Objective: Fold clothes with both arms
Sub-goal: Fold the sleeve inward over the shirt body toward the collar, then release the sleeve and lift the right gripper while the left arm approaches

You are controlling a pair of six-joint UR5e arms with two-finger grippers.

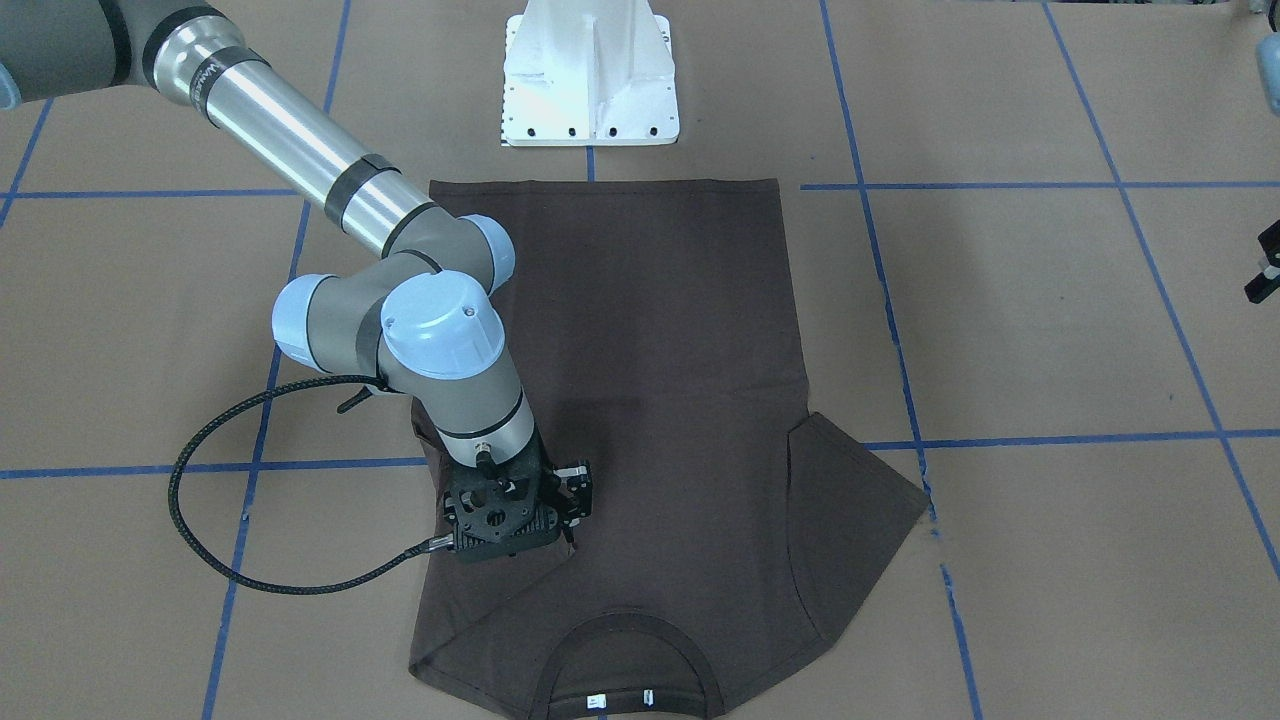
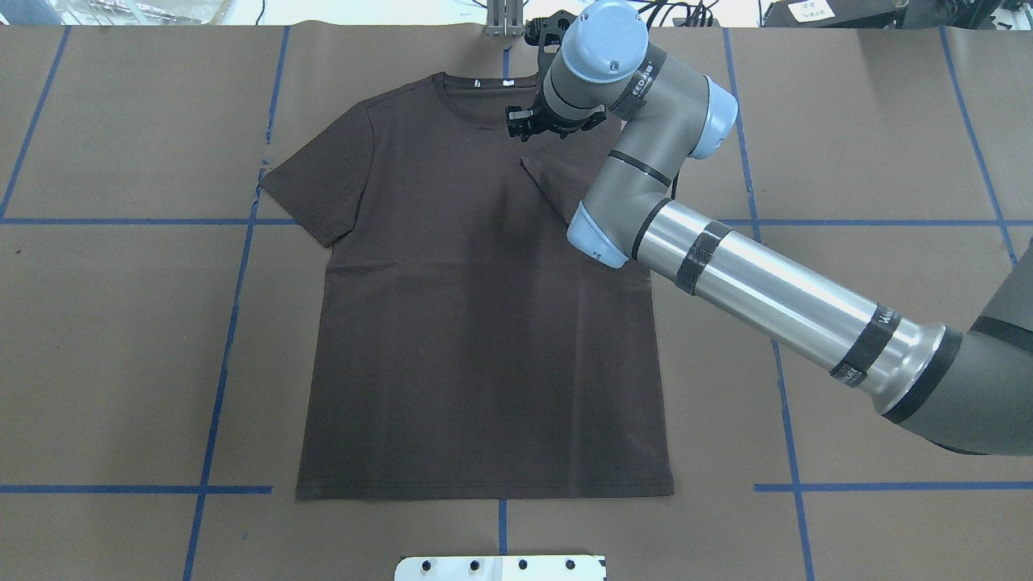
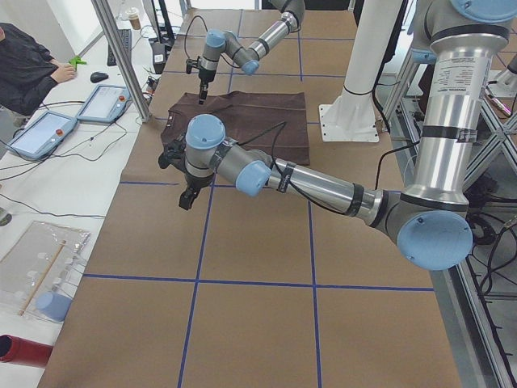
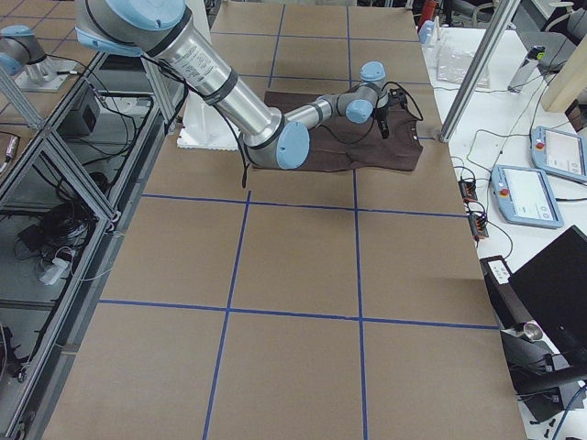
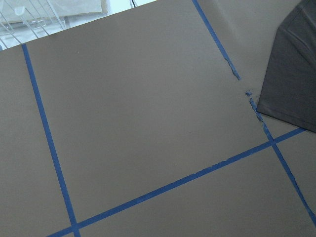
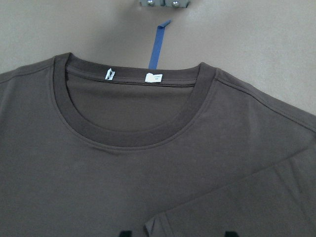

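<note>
The dark brown T-shirt [image 2: 468, 323] lies flat on the table, with its collar [image 6: 133, 140] and white neck tags [image 6: 109, 74] at the far edge. The sleeve on my right side is folded in over the chest, its corner [image 2: 524, 160] just below my right gripper [image 2: 529, 129]. That gripper hangs low over the shirt near the collar. It is open and empty: its fingertips [image 6: 126, 232] show apart at the bottom edge of the right wrist view. My left gripper [image 3: 187, 198] hovers over bare table beside the other sleeve [image 5: 296, 74]. I cannot tell whether it is open or shut.
The white bolted base pedestal [image 1: 590, 75] stands at the table edge by the shirt's hem. Blue tape lines [image 5: 44, 123] cross the brown table. A metal post [image 3: 121, 56], tablets [image 3: 40, 133] and an operator [image 3: 28, 65] are beyond the far edge.
</note>
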